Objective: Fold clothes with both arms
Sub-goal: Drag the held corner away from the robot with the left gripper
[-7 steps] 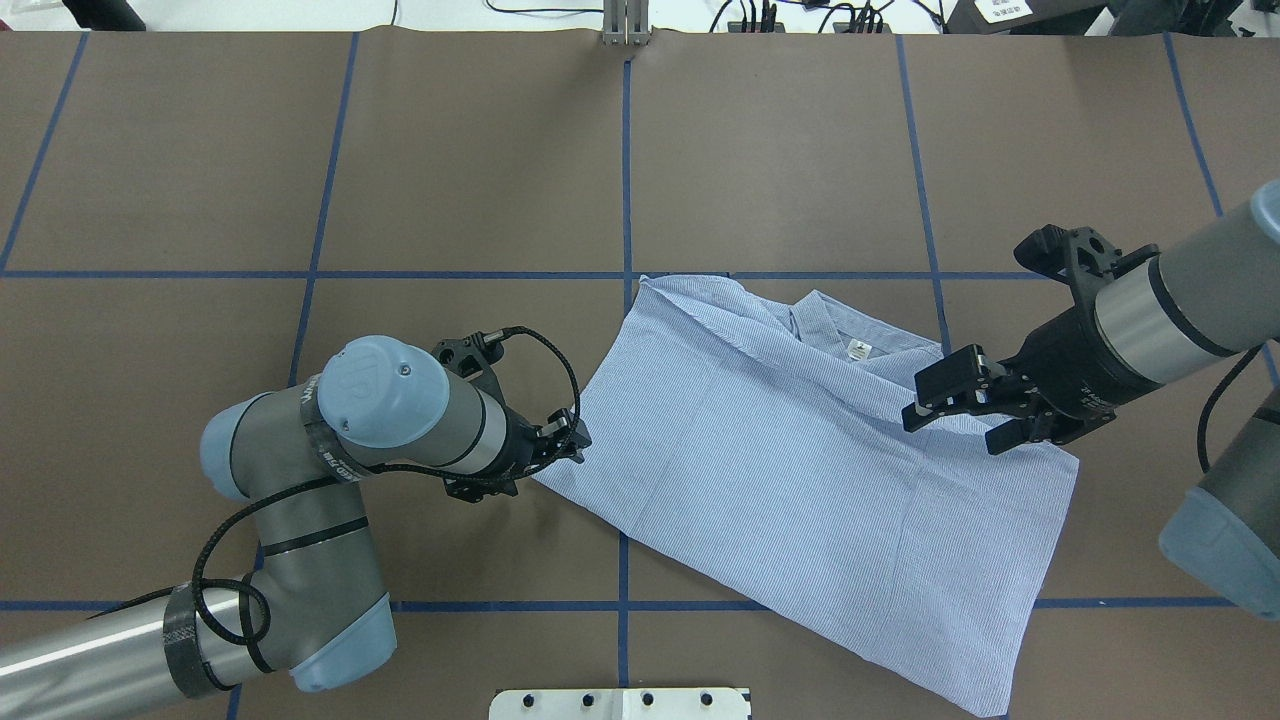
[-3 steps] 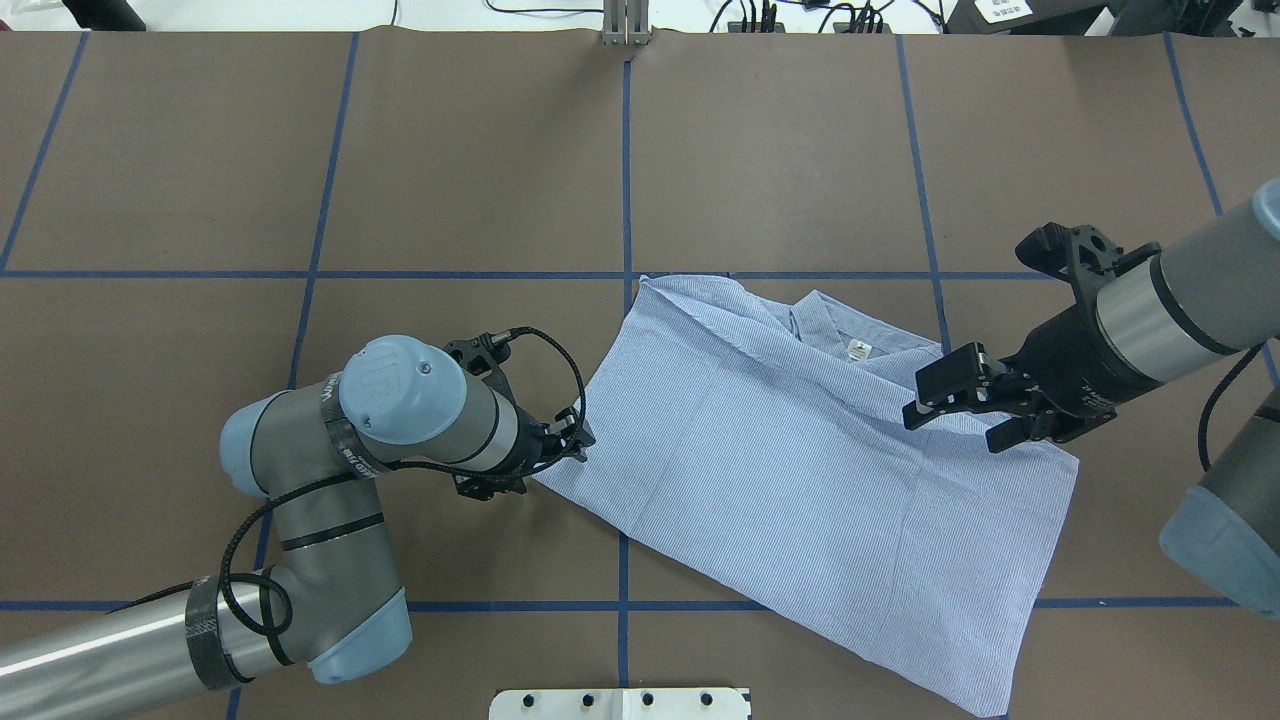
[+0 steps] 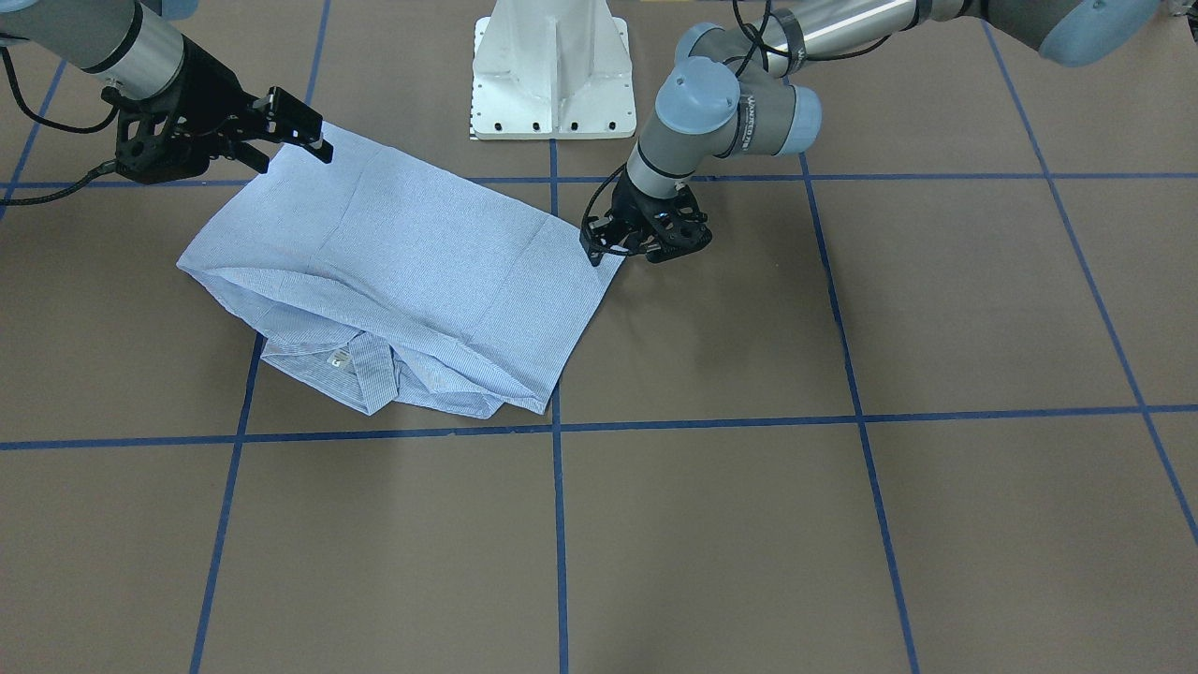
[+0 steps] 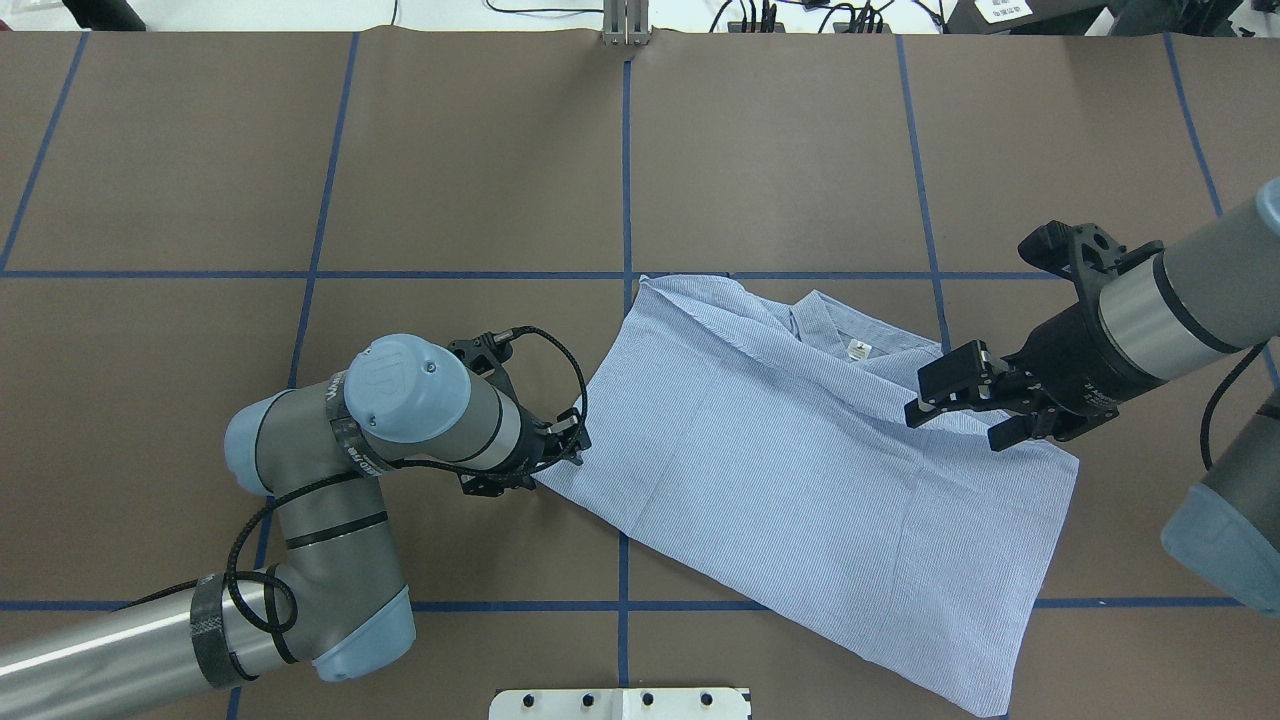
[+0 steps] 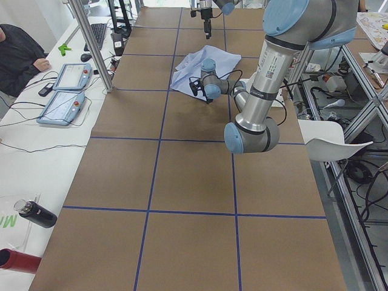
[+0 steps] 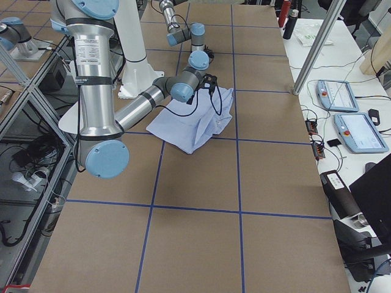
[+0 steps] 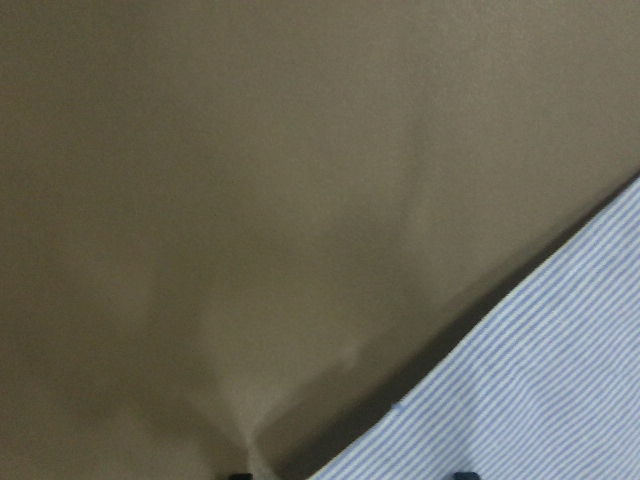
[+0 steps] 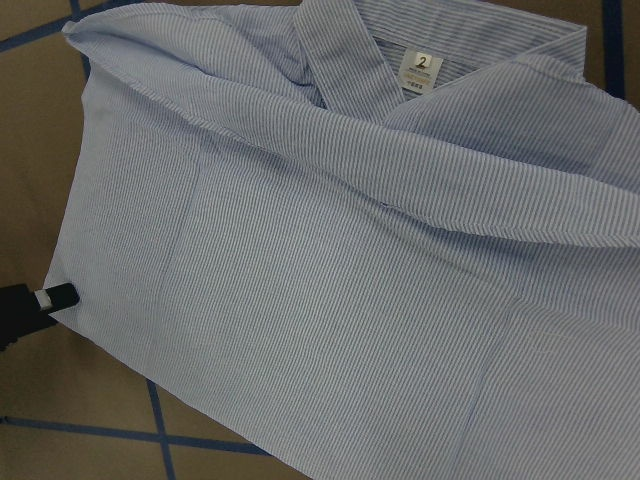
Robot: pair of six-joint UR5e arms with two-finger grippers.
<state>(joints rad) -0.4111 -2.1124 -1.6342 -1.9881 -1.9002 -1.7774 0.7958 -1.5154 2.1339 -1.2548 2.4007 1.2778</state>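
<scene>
On the brown table (image 4: 480, 150) the striped shirt (image 4: 800, 470) lies flat; it looks soft and floppy, so corners seem best to grab; left claw (image 4: 575, 443) sits open beside one corner; right claw (image 4: 952, 430) hangs open over the other side.

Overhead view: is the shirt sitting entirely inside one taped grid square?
No, the shirt lies across the blue tape lines, covering part of a vertical line and part of the lower horizontal one.

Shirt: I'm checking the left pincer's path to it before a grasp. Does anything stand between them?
Nothing visible does. The left pincer sits right at the shirt's corner, and the wrist view shows only bare brown table beside the cloth edge.
</scene>
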